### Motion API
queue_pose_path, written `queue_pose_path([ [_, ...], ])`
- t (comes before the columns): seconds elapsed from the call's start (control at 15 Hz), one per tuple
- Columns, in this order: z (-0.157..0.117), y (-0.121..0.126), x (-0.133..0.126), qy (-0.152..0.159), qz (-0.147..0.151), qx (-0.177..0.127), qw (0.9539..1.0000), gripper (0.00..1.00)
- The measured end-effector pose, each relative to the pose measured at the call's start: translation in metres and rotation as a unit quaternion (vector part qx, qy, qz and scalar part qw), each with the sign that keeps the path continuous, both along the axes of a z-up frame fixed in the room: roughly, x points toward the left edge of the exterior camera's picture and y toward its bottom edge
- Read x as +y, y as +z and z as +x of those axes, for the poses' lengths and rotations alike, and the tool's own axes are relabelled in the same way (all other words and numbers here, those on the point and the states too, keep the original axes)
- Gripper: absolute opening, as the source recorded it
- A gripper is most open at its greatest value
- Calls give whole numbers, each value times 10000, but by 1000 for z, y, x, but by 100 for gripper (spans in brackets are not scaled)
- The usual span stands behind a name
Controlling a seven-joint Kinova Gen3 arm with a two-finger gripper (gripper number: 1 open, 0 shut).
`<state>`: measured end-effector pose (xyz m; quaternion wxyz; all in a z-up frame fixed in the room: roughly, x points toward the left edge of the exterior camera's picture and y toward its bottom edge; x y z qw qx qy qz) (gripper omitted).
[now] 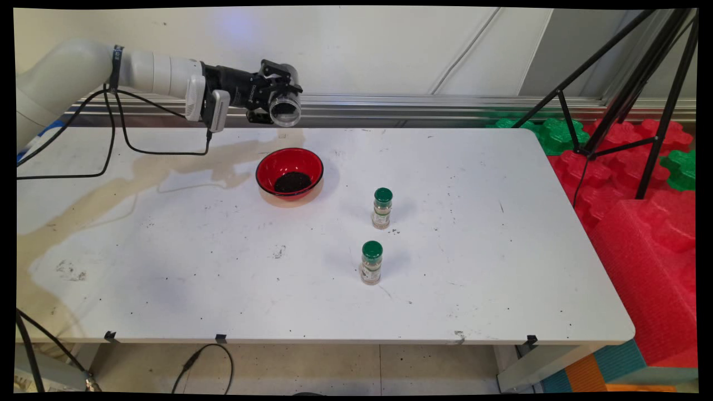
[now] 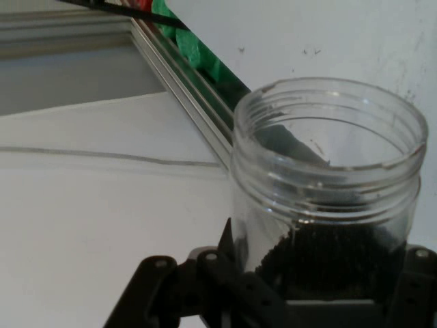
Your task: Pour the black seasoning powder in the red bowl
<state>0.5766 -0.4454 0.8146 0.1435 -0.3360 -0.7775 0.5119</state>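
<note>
Jar (image 1: 285, 110): your gripper (image 1: 273, 100) is clamped on it, holding it up in the air at the far edge of the table (image 1: 473, 289), with the arm reaching in level from the left. In the hand view you see the jar (image 2: 328, 184) is clear plastic, threaded at the neck, with no lid on; its body sits between the fingers, the gripper (image 2: 321, 287) closed against its lower part.

Its long axis runs across the arm, and the open mouth faces toward 6 o'clock and toward you in the main view. I judge it to be tipped on its side rather than upright. Something dark shows low inside the jar in the hand view; you cannot tell from here whether it is contents or the gripper seen through the wall.

Bowl (image 1: 289, 172), red with a dark heap in it, stands on the table near the jar, at 6 o'clock from it and well below. Two small bottles with green caps stand upright farther off: one (image 1: 382, 208) at about 4 o'clock from the bowl, the other (image 1: 371, 262) beyond it at about 5 o'clock, both well apart from your gripper.
</note>
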Motion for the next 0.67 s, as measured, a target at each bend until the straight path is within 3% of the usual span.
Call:
queue_pose_path([
  [0.67,0,-2,3,-348,-529,-510,9967,0],
])
